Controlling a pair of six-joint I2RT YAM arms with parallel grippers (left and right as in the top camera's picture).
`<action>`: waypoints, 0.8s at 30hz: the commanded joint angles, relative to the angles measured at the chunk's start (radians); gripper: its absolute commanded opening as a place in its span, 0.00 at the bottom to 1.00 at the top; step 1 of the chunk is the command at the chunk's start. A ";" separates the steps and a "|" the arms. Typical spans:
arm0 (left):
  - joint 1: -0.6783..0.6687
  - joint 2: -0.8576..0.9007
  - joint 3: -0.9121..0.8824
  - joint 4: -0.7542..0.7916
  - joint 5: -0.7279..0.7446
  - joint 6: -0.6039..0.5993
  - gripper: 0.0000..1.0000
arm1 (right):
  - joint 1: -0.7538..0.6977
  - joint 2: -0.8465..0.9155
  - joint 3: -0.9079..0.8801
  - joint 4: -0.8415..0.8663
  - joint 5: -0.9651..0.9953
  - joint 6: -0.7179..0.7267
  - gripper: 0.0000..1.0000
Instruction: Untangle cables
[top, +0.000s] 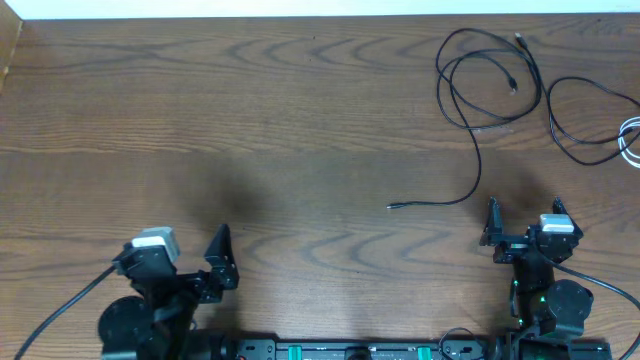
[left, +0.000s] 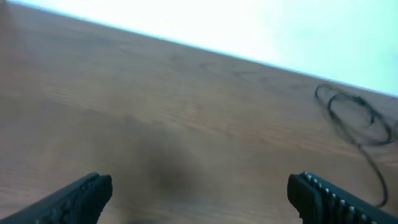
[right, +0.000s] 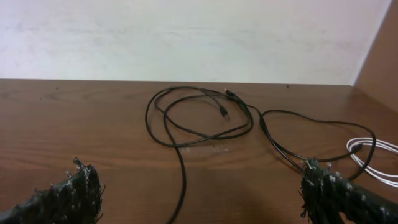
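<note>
Left claw (left: 199, 196): fingers spread wide, holding nothing. Right claw (right: 202, 199): fingers spread wide, holding nothing. On the tabletop (top: 250, 120), the looped black cable (top: 479, 160) lies at the right claw's 12 o'clock, the second black cable (top: 551, 112) at 1 o'clock, and the white cable (top: 628, 140) at 2 o'clock.

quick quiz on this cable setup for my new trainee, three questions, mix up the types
1. True or false: the left gripper and the right gripper are both open and empty.
2. Where does the white cable lie? A: at the far right of the table. B: in the middle of the table. C: beside the left gripper.
3. Which gripper is nearer the black cables?

Key: 1 true. 2 A. 3 the right gripper.
</note>
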 joint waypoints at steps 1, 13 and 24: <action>0.007 -0.071 -0.122 0.079 0.005 -0.012 0.97 | -0.005 -0.006 -0.003 -0.002 -0.003 -0.004 0.99; 0.007 -0.188 -0.441 0.374 0.008 0.002 0.97 | -0.005 -0.006 -0.003 -0.002 -0.003 -0.004 0.99; 0.006 -0.188 -0.648 0.649 0.008 0.217 0.97 | -0.006 -0.006 -0.003 -0.002 -0.003 -0.004 0.99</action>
